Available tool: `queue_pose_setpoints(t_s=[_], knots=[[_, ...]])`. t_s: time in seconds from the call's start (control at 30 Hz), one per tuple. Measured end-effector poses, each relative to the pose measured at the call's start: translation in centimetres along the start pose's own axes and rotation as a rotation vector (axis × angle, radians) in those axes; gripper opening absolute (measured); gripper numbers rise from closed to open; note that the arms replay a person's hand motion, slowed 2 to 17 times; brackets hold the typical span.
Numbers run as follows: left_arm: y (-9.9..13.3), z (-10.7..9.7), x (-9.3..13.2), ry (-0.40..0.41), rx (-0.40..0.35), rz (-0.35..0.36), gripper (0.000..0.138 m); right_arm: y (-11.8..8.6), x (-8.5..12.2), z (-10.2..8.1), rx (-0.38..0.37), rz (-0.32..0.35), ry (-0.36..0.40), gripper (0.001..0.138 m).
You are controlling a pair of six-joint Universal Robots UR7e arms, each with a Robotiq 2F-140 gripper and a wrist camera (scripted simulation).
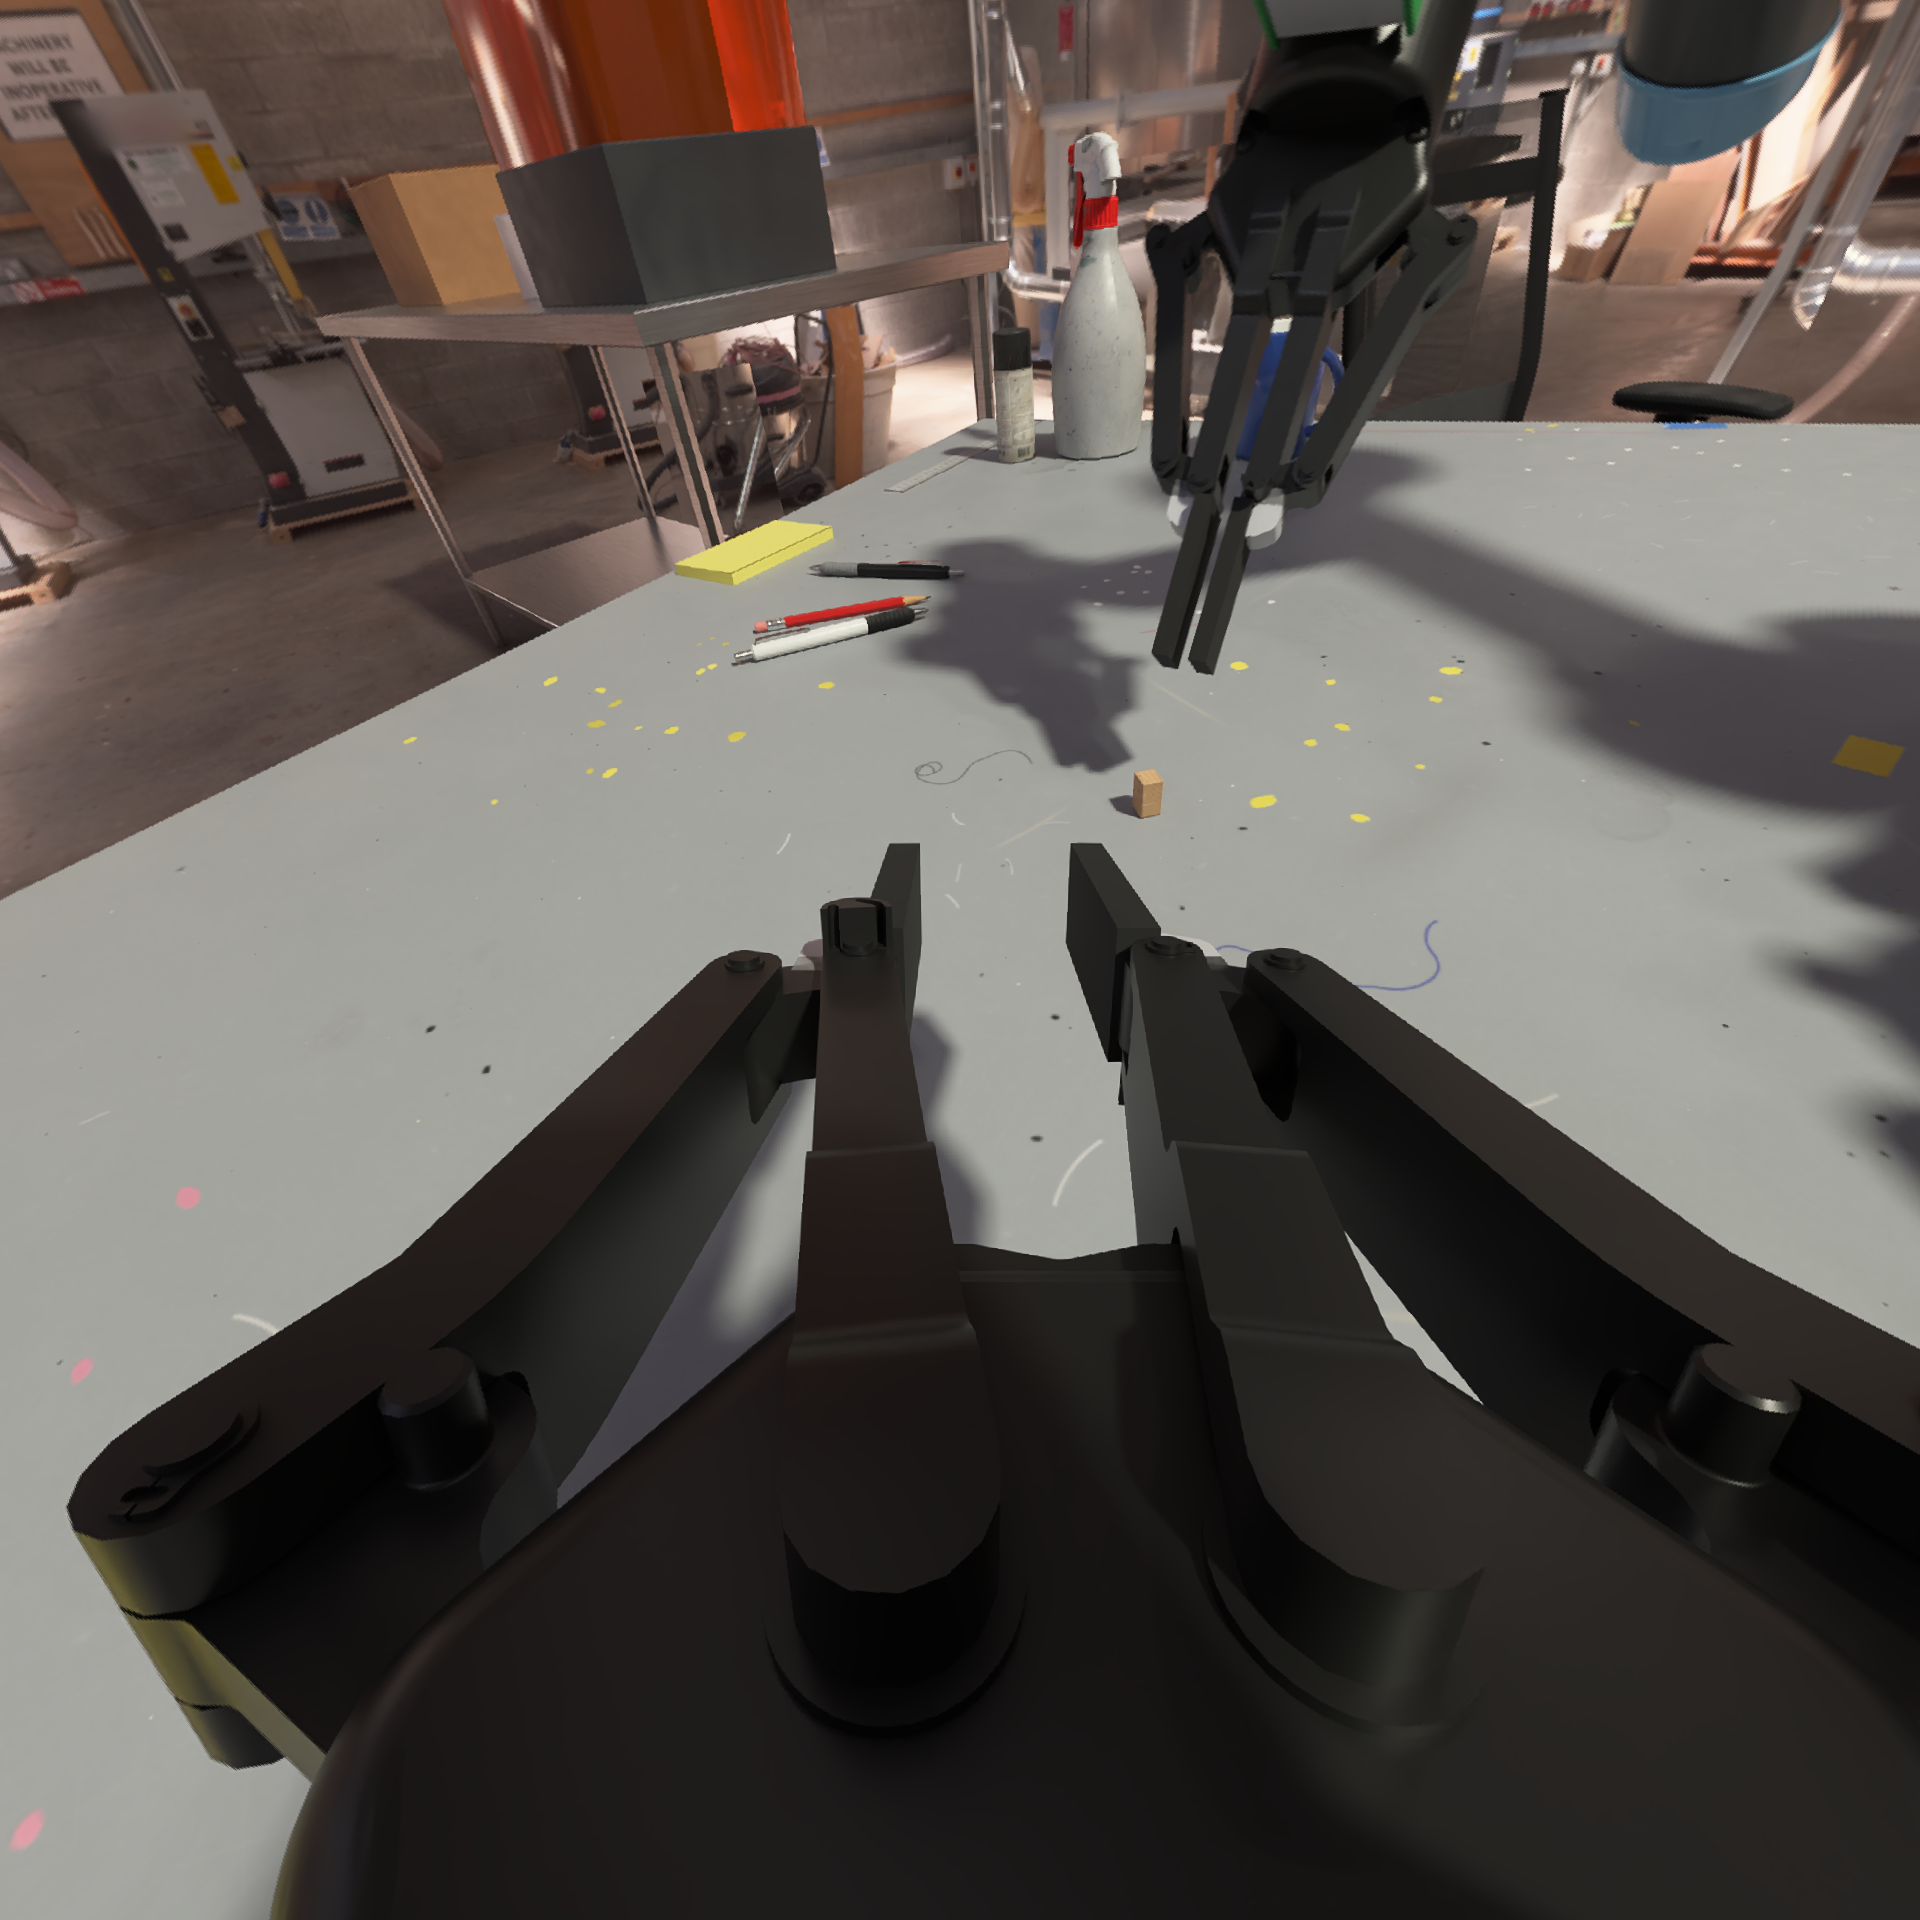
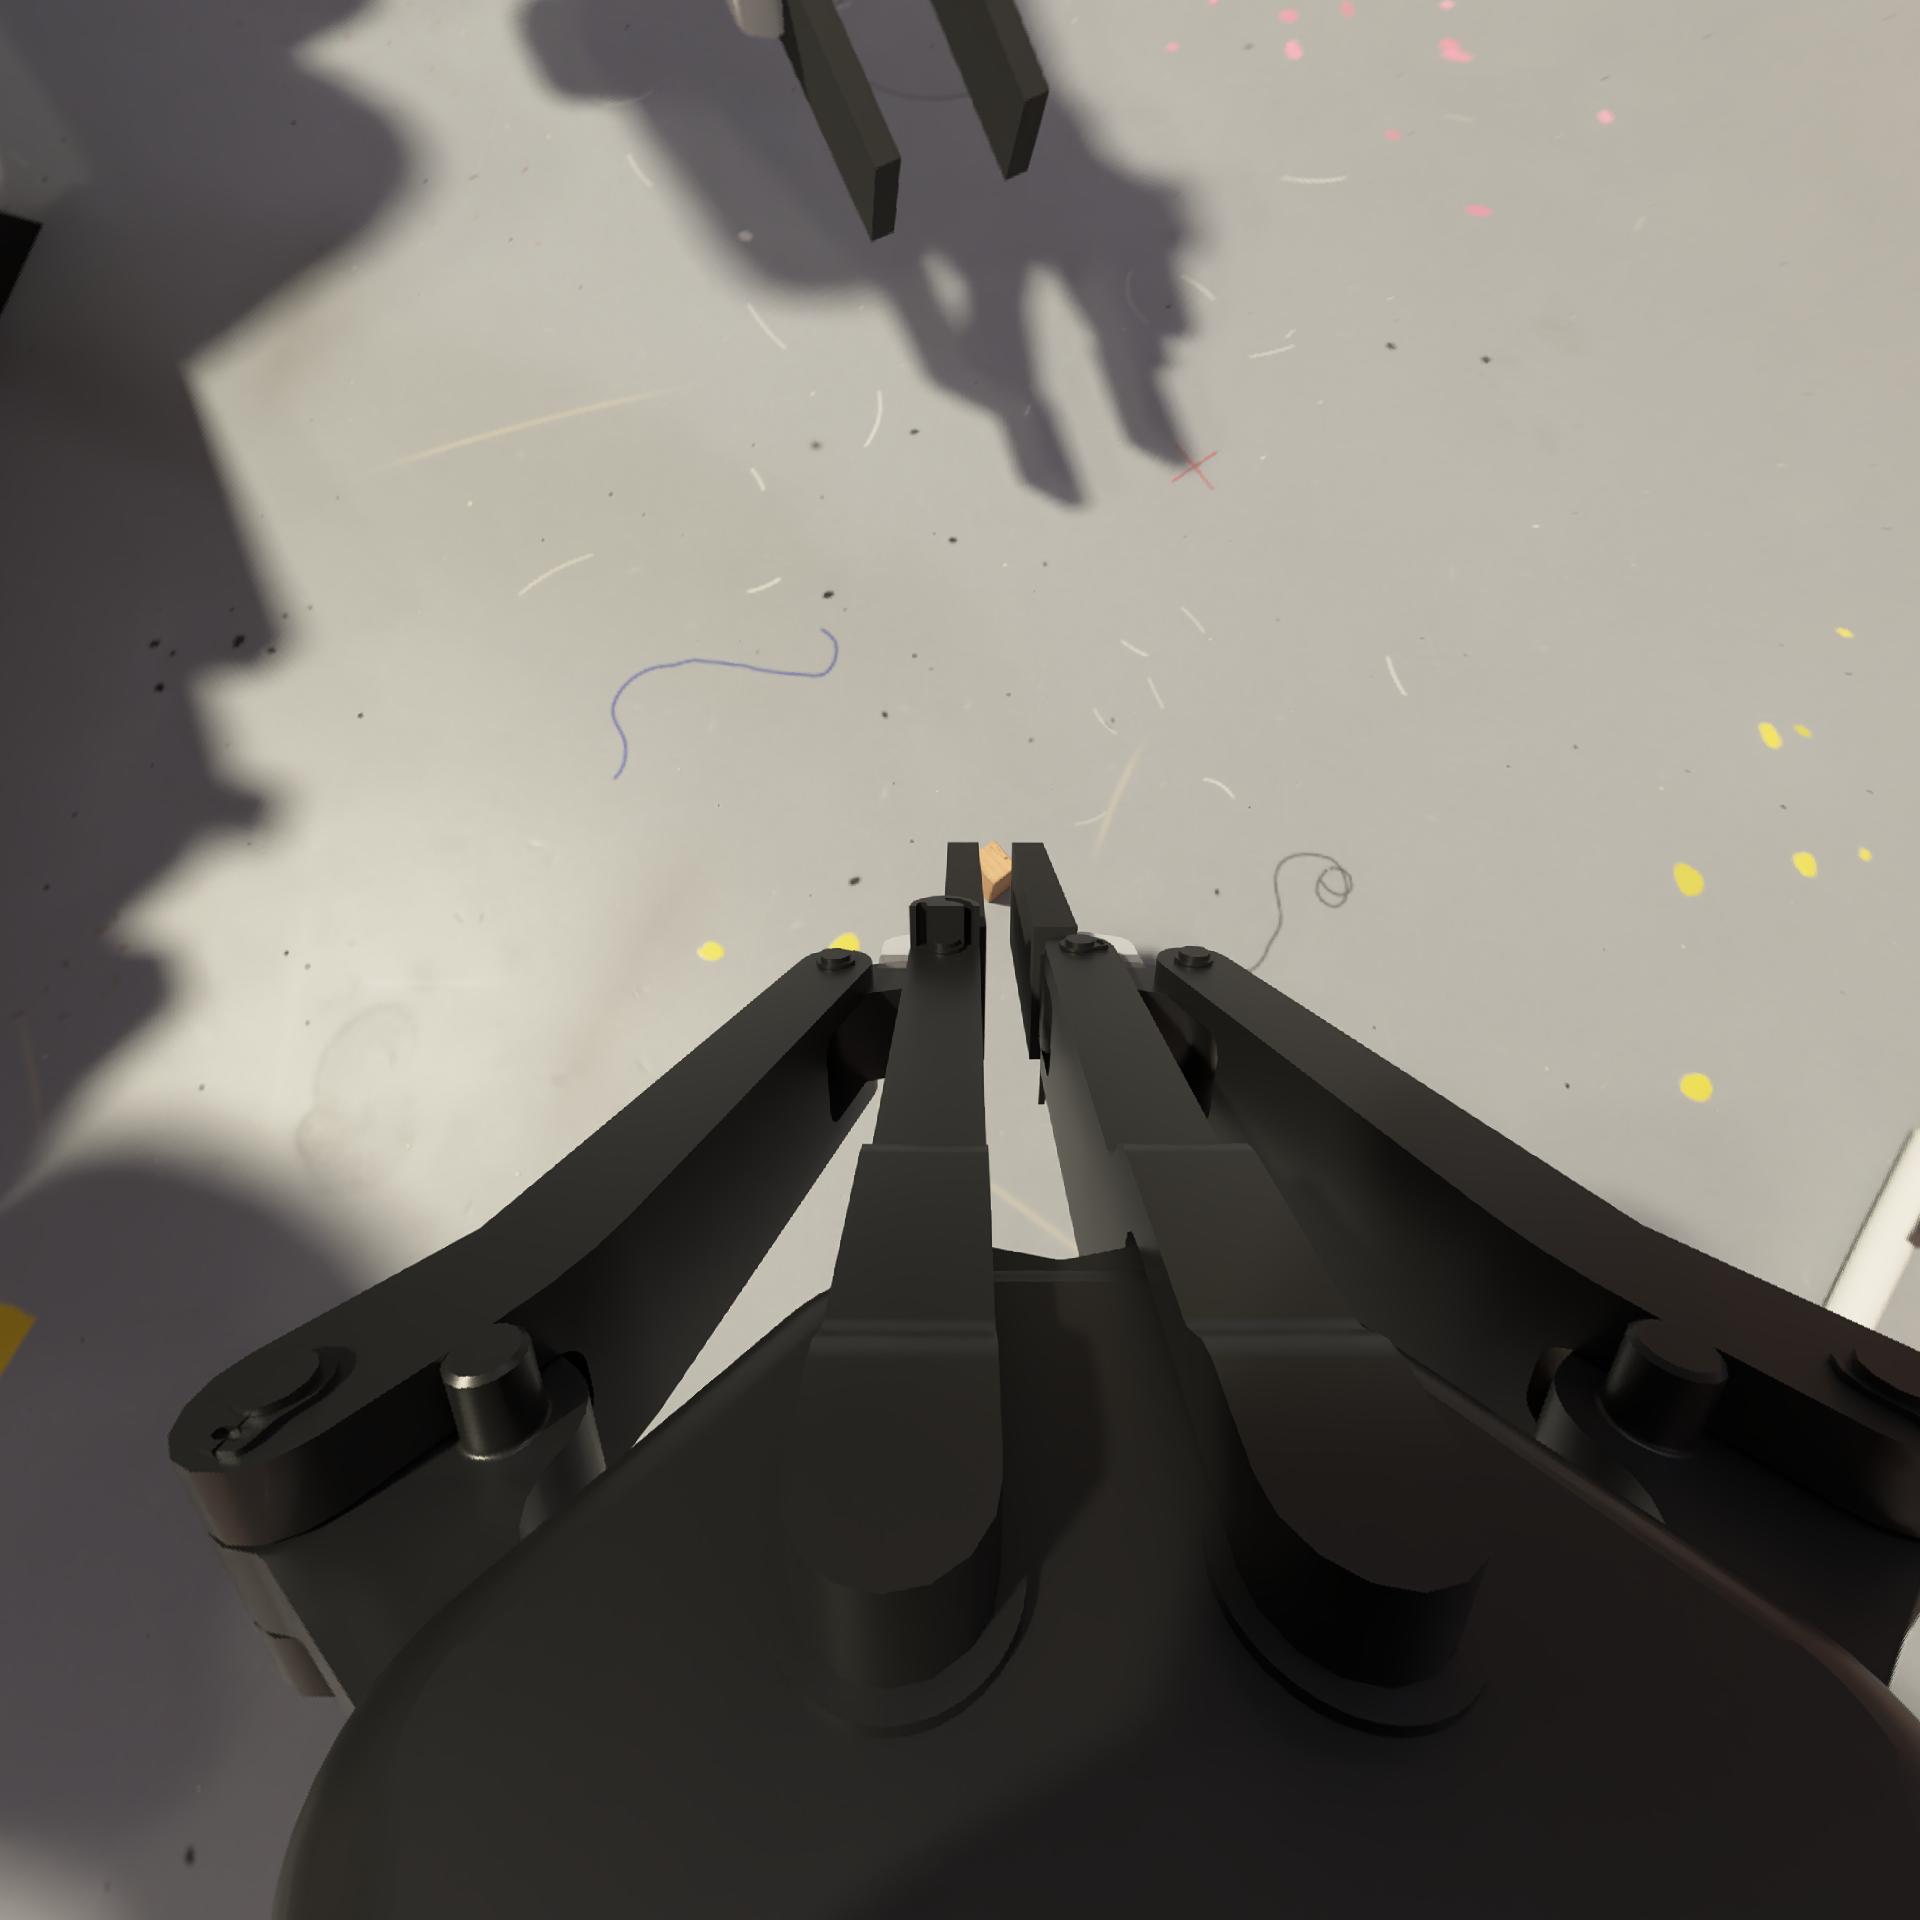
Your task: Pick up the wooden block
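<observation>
The small wooden block (image 1: 1147, 794) stands on the grey table (image 1: 416, 987), free of both grippers. My left gripper (image 1: 995, 862) is low over the table, part open and empty; the block is a little ahead of it and to the right. My right gripper (image 1: 1195, 657) hangs above the table beyond the block, its fingers drawn together to a thin slit, holding nothing. In the right wrist view the block (image 2: 994, 871) shows on the table through the slit of the right gripper (image 2: 994, 854). The left gripper (image 2: 951, 166) shows at the top of that view.
A white spray bottle (image 1: 1096, 312) and a spray can (image 1: 1013, 395) stand at the table's far edge. A yellow pad (image 1: 755, 551), a black pen (image 1: 883, 569) and a red pencil with a white pen (image 1: 836, 627) lie far left. The table's left edge (image 1: 312, 727) drops to the floor.
</observation>
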State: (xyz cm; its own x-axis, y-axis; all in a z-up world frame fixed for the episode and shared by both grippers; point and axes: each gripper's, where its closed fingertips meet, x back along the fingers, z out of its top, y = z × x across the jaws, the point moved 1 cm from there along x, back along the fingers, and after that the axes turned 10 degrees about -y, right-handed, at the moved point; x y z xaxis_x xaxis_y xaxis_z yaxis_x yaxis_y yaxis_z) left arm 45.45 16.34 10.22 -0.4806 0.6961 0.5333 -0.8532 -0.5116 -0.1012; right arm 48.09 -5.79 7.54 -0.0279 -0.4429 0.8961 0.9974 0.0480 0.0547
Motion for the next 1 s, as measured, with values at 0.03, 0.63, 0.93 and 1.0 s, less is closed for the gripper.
queue_pose_setpoints(t_s=[0.03, 0.63, 0.93, 1.0], knots=[[0.0, 0.1, 0.0, 0.001, -0.002, -0.001, 0.038, 0.2, -0.1, 0.0, 0.012, 0.016, -0.011, 0.009], [0.4, 0.5, -0.1, 0.007, -0.006, 0.006, 0.038, 1.0, -3.0, -0.2, 0.263, 0.252, -0.212, 0.013], [0.3, 0.3, -0.1, 0.002, 0.005, 0.005, 0.038, 0.9, -3.8, -0.1, 0.374, 0.290, -0.240, 0.017], [0.3, 0.2, -0.1, -0.001, 0.006, 0.006, 0.038, 0.9, -4.0, 0.0, 0.395, 0.297, -0.241, 0.019]])
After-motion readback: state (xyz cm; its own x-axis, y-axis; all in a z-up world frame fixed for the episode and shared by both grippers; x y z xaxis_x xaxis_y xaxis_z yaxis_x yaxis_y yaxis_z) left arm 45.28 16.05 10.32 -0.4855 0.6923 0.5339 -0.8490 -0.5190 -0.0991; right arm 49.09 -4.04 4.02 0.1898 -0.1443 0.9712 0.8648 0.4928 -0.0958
